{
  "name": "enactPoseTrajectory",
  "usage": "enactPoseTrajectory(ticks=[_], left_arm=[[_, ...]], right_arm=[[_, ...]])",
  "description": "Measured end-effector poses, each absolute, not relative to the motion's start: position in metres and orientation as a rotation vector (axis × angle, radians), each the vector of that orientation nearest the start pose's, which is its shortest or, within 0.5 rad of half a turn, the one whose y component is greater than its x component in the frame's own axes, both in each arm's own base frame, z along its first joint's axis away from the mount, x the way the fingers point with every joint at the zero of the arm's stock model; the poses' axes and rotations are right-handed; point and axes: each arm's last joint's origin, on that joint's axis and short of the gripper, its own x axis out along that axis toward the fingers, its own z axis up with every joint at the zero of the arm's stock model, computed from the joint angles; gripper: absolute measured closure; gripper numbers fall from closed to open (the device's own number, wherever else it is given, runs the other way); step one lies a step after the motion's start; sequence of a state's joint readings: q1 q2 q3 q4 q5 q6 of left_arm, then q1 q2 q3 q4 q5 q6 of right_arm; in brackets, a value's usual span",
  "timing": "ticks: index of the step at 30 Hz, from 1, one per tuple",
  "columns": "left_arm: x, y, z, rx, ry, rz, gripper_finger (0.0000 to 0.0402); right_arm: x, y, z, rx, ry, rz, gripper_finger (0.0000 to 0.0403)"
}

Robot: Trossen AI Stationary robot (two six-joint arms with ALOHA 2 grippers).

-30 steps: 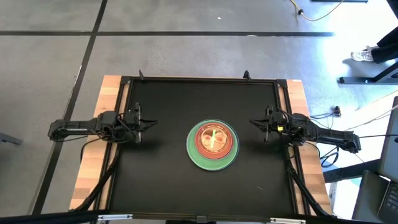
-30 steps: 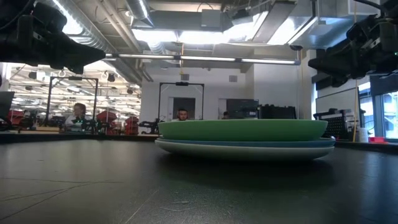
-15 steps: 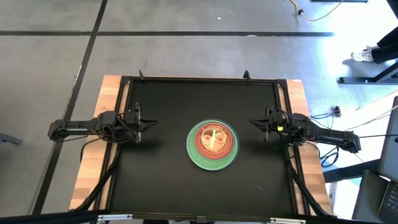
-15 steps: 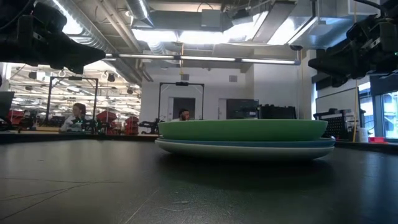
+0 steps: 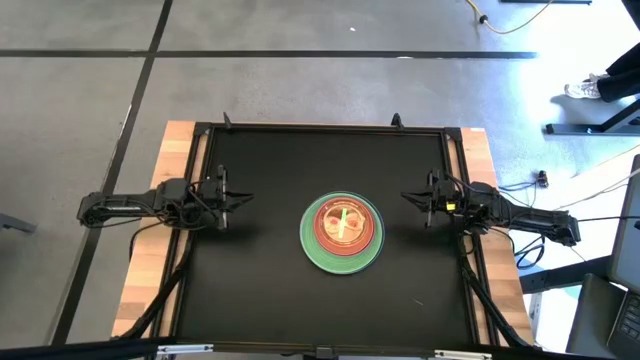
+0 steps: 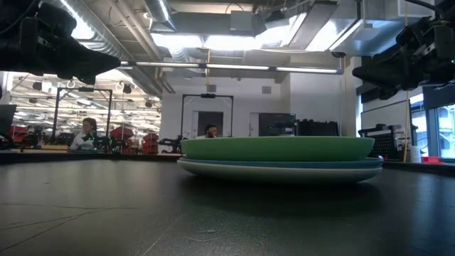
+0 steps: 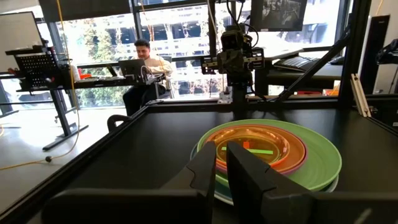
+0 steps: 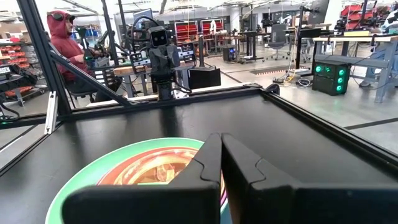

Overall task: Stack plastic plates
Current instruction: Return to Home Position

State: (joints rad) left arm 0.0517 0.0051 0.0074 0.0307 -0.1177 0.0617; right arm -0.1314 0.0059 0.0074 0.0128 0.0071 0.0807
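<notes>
Nothing had moved in the last second: both arms hung parked and the plates lay undisturbed. From that I judged the stacking done, with only the return home left. Left gripper [image 5: 243, 197] hung over the left side of the table [image 5: 260, 290], its fingers [image 7: 205, 174] slightly apart with nothing between them. Right gripper [image 5: 408, 197] hung over the right side, its fingers [image 8: 208, 162] closed and empty. Both were well apart from the single stack [image 5: 342, 233] at the table's middle. By their rims I counted one white plate [image 6: 277, 173] at the bottom, then one blue [image 6: 284, 163], one green [image 6: 277, 148] and one orange [image 7: 292, 146]. The small translucent dishes [image 7: 258, 149] on top could not be counted apart.
</notes>
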Motion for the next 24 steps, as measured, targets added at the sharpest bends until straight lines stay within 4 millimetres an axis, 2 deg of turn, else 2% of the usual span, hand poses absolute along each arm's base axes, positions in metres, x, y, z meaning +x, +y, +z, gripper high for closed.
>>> enactPoseTrajectory(ticks=[24], left_arm=[[0.0970,0.0084,0.1686,0.061,-0.028,0.170,0.0370]], right_arm=[[0.0968,-0.0130,0.1667,0.080,-0.019,-0.138,0.0398]])
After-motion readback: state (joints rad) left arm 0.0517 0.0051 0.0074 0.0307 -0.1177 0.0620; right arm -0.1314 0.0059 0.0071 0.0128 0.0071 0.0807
